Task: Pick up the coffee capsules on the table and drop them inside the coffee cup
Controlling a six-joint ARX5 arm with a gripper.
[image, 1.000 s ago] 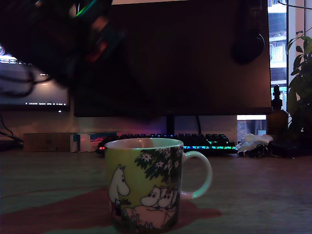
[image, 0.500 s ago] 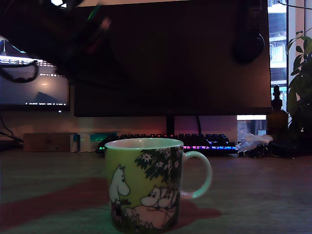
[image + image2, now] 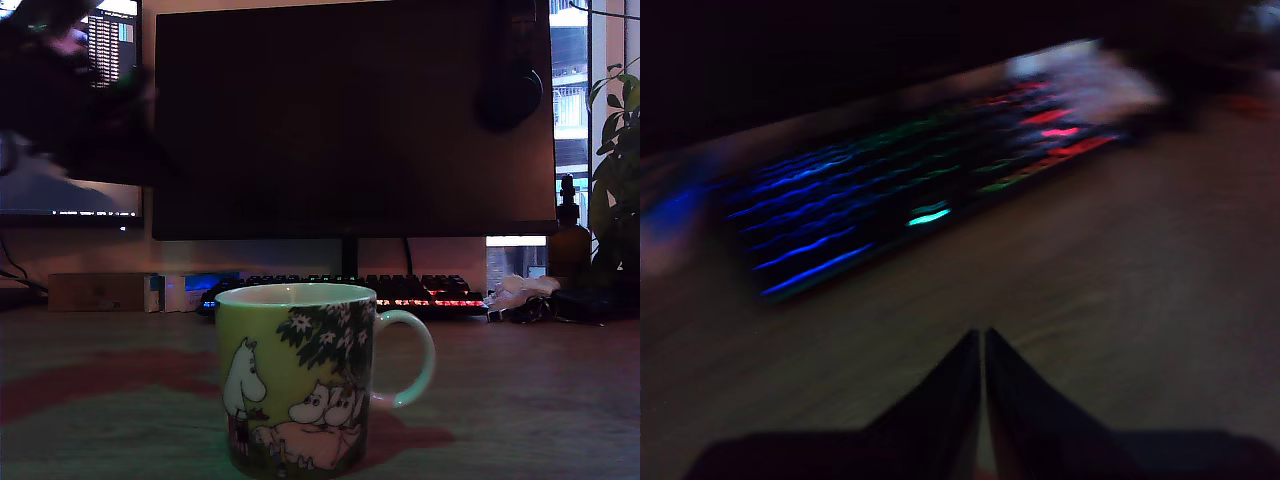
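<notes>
A: What does the exterior view show?

B: I see the mug (image 3: pixel 295 378) standing upright on the bench (image 3: pixel 520 400), low in the middle of the view, its handle turned to the exterior view's right. White cartoon figures and a dark leafy tree are printed on its side. I cannot see into it from this low angle. Behind it lies a backlit keyboard (image 3: pixel 400 292), and above that a large dark monitor (image 3: pixel 350 120). A second lit screen (image 3: pixel 80 190) stands at the exterior view's left, a small box (image 3: pixel 100 291) below it, and a plant (image 3: pixel 618 150) at the exterior view's right.

A: Where is the arm?

B: My arm (image 3: pixel 60 110) is a dark blur high at the exterior view's left, well above the bench and well apart from the mug.

A: And the hand?

B: In the wrist view the hand (image 3: pixel 983 345) has its two dark fingers (image 3: pixel 940 390) pressed together with only a thin line between them, and nothing is held. Beyond it I see bare bench and the keyboard's blue, green and red lights, all blurred.

A: The capsules?

B: I cannot make out any in either view.
</notes>
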